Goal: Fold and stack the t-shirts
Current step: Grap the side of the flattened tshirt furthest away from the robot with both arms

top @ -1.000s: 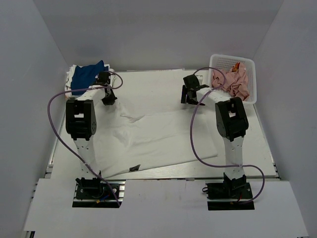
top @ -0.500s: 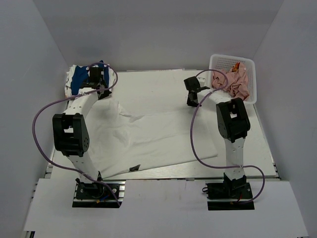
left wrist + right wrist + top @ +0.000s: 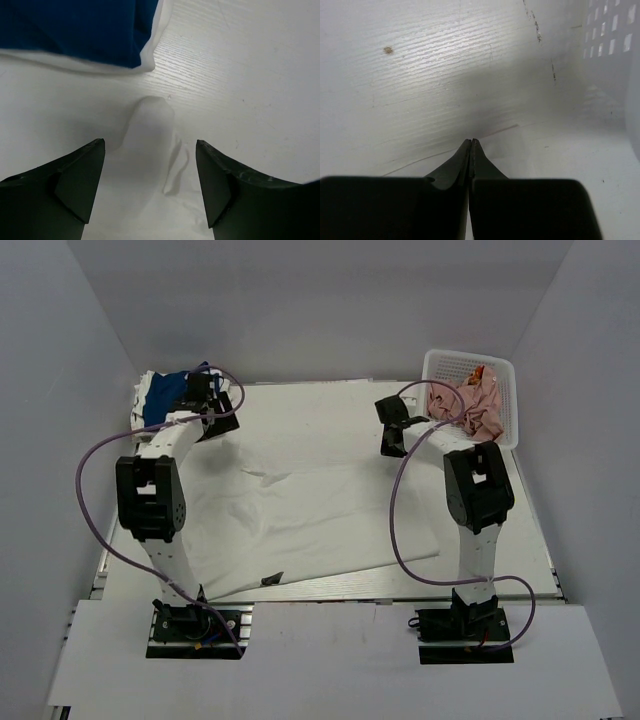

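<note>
Big white t-shirt (image 3: 320, 520) lies spread and rumpled mid-table (image 3: 510, 510), ready for folding. In the far left corner the folded blue t-shirt (image 3: 160, 398) tops the stack, parked away from the work. At far right, the mesh basket (image 3: 500, 365) holds pink cloth. Left gripper (image 3: 150, 150) hovers spread wide over a raised cloth corner beside the stack, likely lining up a grab. Right gripper (image 3: 470, 141) sits pressed together near the basket, apparently empty.

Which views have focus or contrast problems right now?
Top external: even light, sharp, but the white t-shirt barely separates from the white table. Left wrist: open left pincer dark and soft-edged up close; table grain and blue t-shirt crisp. Right wrist: shut right pincer a black blur, shadow pooled on the table ahead of it, basket mesh soft.
</note>
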Tool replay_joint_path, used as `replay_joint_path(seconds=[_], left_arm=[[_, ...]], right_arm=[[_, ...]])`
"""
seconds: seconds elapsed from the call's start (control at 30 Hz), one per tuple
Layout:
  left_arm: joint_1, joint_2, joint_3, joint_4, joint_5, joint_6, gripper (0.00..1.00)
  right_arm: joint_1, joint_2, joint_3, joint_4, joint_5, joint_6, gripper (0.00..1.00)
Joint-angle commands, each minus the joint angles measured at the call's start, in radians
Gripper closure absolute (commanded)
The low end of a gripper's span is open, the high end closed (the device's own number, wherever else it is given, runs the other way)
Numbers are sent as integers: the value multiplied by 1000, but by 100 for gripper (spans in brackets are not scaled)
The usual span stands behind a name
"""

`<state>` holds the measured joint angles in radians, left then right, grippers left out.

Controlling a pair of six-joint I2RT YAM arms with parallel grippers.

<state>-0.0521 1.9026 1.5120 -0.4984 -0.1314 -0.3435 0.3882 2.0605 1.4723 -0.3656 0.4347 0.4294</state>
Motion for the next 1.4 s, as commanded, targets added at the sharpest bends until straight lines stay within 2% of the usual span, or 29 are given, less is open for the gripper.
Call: replay_joint_path(seconds=[0.0,0.17,0.33,0.43,0.47,0.53,0.6,0.73,0.77,0.8,0.83,0.97,1.17,1.33,1.37], left_arm=[[-5,78,66,-26,44,32,17],[-5,202,132,-55,44,41,17],[-5,262,197,-94,33,41,35],[-5,276,197,-94,33,41,72],[-5,276,206,-109,33,41,98],[-5,256,206,-109,33,41,100],[-5,222,179,-100,33,41,100],[-5,93,93,-62,56,64,100],[-5,61,70,-37,65,75,100],[-5,-36,-2,-16,78,75,100],[-5,-37,-3,-15,78,75,100],[-5,-167,-131,47,124,86,100],[-5,-221,-203,67,168,86,100],[-14,-253,-236,67,190,77,100],[-14,-254,-260,67,199,77,100]], right_arm=[[5,-82,5,31,-8,-23,100],[5,-95,-10,34,-1,-29,100],[3,-97,-10,21,12,-29,100],[5,-91,6,-7,15,-21,100],[3,-88,14,-13,16,-18,100],[3,-89,26,-36,18,-4,97],[3,-89,25,-53,13,3,83],[-2,-83,23,-56,-5,12,62],[0,-80,25,-53,-16,17,50],[-3,-62,40,-55,-28,20,44],[-3,-56,40,-67,-33,20,44],[-3,-19,78,-88,-37,42,28],[-3,38,88,-108,-45,84,27],[-5,50,22,-69,-45,118,27],[-5,55,22,-55,-47,121,31]])
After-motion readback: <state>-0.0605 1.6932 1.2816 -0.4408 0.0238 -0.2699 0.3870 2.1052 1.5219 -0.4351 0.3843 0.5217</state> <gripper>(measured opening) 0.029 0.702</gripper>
